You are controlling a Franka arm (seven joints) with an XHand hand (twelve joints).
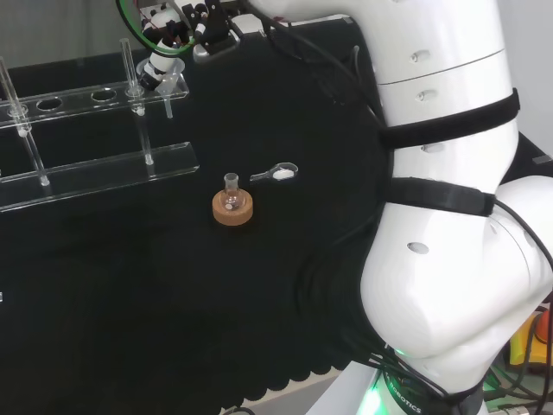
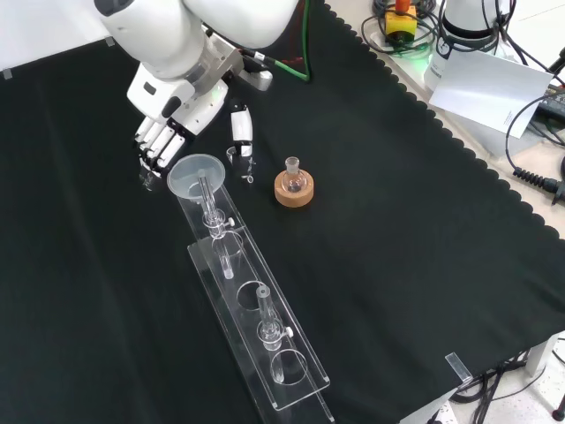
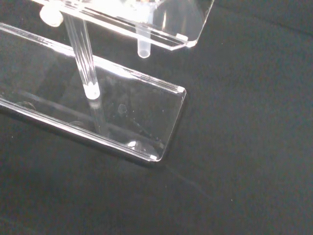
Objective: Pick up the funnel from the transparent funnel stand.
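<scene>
A clear funnel [image 2: 196, 173] sits in the end hole of the transparent funnel stand [image 2: 265, 329], its stem hanging through the upper plate. My hand [image 2: 164, 132] hovers just beyond the funnel's rim, fingers [image 2: 152, 148] on one side and the thumb [image 2: 240, 125] spread off to the other, nothing held. In the head view the hand [image 1: 164, 39] is at the top, its fingertips right at the funnel [image 1: 168, 105] on the stand [image 1: 95, 177]. The wrist view looks down on the stand's base plate [image 3: 122, 112] and the funnel's stem tip [image 3: 143, 49].
A small flask on a cork ring [image 2: 293, 189] stands to the right of the stand's end in the front view, also seen mid-cloth [image 1: 233, 208]. A small clear scoop [image 1: 275, 173] lies beside it. Two upright posts with white knobs [image 2: 270, 332] rise from the stand.
</scene>
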